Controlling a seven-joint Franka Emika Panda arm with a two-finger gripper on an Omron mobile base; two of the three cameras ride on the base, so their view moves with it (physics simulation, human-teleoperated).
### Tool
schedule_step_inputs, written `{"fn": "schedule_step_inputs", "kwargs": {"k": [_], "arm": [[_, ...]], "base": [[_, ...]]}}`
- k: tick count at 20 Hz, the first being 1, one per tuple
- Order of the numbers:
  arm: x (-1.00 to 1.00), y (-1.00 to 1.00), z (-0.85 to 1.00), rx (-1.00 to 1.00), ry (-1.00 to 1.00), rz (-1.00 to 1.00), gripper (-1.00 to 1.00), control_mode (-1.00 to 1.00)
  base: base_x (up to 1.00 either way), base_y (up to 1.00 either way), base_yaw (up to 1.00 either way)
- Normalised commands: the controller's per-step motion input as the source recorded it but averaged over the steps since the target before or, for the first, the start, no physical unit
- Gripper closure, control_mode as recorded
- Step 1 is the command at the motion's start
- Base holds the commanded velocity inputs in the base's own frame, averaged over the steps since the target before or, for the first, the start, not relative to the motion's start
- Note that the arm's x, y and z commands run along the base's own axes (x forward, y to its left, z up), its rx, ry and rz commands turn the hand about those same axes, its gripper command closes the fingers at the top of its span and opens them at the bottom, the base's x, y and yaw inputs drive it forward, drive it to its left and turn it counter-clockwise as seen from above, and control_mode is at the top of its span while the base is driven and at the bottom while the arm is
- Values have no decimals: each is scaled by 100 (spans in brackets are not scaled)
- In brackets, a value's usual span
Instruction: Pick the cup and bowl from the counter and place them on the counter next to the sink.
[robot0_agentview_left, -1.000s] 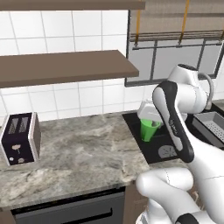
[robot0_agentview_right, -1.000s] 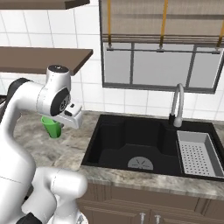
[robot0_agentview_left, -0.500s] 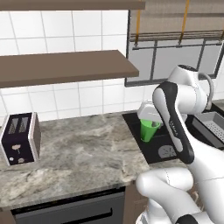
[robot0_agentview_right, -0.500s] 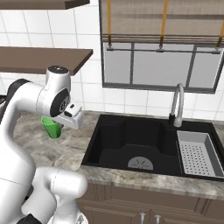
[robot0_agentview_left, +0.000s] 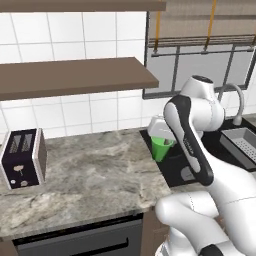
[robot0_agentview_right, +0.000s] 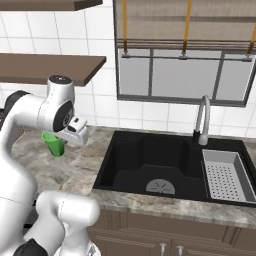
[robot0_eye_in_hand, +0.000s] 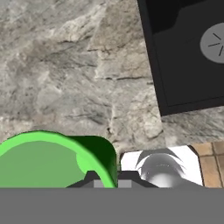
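My gripper (robot0_agentview_left: 161, 138) is shut on the rim of the small green cup (robot0_agentview_left: 161, 148), holding it in the air over the marbled counter (robot0_agentview_left: 90, 175) just left of the black sink (robot0_agentview_left: 176, 167). From the right, the cup (robot0_agentview_right: 54, 143) hangs below my white hand, left of the sink (robot0_agentview_right: 150, 160). In the hand view the cup's green rim (robot0_eye_in_hand: 48, 157) sits at my gripper (robot0_eye_in_hand: 108, 178), with the counter (robot0_eye_in_hand: 65, 65) and a corner of the sink (robot0_eye_in_hand: 183, 52) far below. The bowl is out of view.
A black toaster (robot0_agentview_left: 22, 157) stands at the counter's left end. A brown shelf (robot0_agentview_left: 75, 75) runs along the tiled wall above. The silver faucet (robot0_agentview_right: 202, 117) and the grey perforated rack (robot0_agentview_right: 225, 175) are at the sink's right side.
The arm has carried the cup a little to the left, away from the sink's edge. The base and the toaster have stayed put.
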Motion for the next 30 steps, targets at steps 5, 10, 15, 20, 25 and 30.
{"fn": "schedule_step_inputs", "kwargs": {"k": [5, 10, 15, 20, 25, 30], "arm": [[29, 35, -3, 0, 0, 0, 100, -100], [36, 11, -31, 0, 0, 0, 100, -100], [32, 0, -57, 0, 0, 0, 100, -100], [31, 0, -64, -2, 0, 0, 100, -100], [27, 0, -47, -2, 0, 0, 100, -100], [31, 0, -50, -2, 0, 0, 100, -100]], "base": [[0, 0, 0], [0, 0, 0], [0, 0, 0], [0, 0, 0], [0, 0, 0], [0, 0, 0]]}}
